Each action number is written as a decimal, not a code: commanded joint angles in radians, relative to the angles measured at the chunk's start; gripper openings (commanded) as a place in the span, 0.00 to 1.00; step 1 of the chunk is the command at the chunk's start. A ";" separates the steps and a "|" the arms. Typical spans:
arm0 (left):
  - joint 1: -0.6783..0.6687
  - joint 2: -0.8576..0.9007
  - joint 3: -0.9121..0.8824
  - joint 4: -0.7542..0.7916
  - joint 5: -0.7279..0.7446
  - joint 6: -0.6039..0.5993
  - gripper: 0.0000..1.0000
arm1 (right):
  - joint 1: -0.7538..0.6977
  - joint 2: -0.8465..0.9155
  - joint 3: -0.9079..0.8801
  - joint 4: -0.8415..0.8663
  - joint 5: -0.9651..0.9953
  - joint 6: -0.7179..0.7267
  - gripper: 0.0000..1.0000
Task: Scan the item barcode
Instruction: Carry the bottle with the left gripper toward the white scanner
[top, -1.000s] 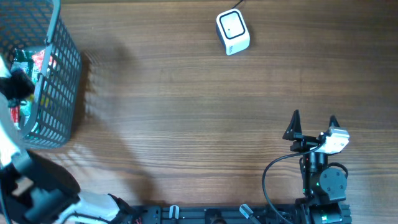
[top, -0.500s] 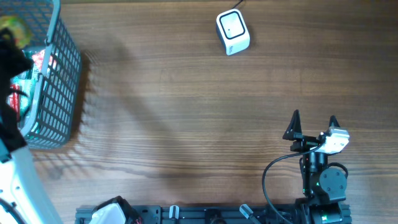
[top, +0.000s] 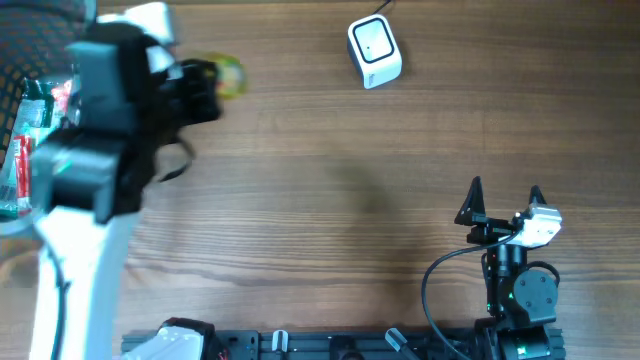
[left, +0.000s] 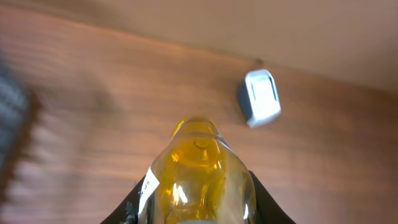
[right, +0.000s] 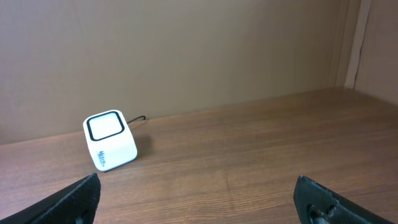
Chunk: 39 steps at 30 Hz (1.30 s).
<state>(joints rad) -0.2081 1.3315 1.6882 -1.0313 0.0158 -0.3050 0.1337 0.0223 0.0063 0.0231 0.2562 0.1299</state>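
Overhead, upper left of the frame: my left gripper (top: 203, 84) is clamped narrow around a yellow translucent plastic bottle (top: 229, 75). Its long axis points right, toward the white boxy barcode scanner (top: 374, 51) at upper centre, still well apart. My right gripper (top: 504, 198), lower right, stands wide and empty, farther off.

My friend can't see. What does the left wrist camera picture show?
A yellow bottle fills the bottom middle, held in the left gripper. Beyond it, a small white barcode scanner stands on the brown wooden table.
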 joint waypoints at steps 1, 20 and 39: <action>-0.140 0.111 0.013 0.018 -0.067 -0.129 0.21 | -0.002 0.000 0.000 0.006 0.009 0.003 1.00; -0.450 0.493 0.013 0.191 -0.185 -0.334 0.16 | -0.002 0.000 0.000 0.006 0.009 0.004 1.00; -0.674 0.616 0.013 0.209 -0.227 -0.415 0.12 | -0.002 0.000 0.000 0.006 0.009 0.004 1.00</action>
<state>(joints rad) -0.8356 1.9556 1.6878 -0.8276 -0.1944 -0.6415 0.1337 0.0223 0.0063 0.0231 0.2562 0.1299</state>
